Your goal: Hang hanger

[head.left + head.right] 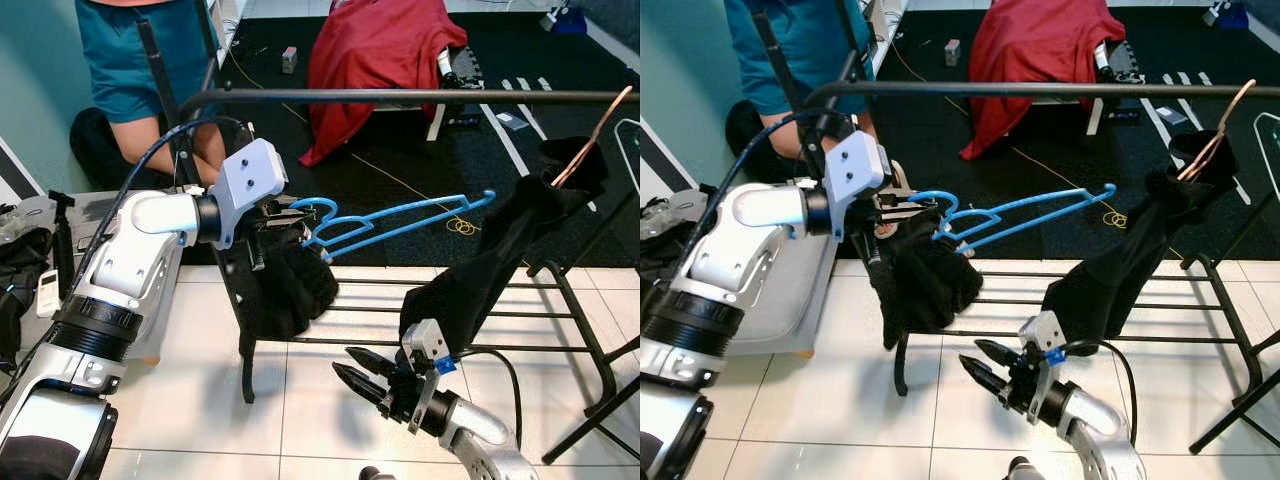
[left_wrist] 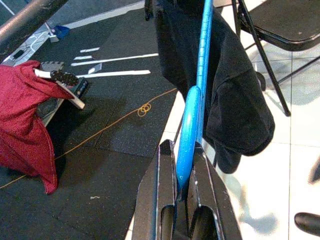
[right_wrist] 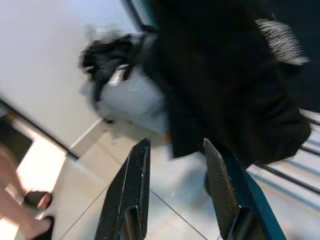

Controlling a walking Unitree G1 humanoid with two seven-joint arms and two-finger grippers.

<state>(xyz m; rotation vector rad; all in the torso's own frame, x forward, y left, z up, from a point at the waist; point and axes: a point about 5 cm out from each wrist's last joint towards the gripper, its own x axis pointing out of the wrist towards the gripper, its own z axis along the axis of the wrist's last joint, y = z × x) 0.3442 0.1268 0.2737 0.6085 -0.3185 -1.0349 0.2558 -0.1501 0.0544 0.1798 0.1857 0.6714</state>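
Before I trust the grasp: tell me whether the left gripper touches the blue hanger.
Touching. Left wrist view shows the left gripper fingers closed on the blue hanger.

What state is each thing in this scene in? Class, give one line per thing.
Blue hanger: gripped near its hook, held below the rail, not yet hung.
Left claw: shut on the hanger.
Right claw: open, empty, low over the tiles.
Rail: holding a copper hanger near its right end.
Black garment: draped on a copper hanger.
Red cloth: draped over something on the dark floor.
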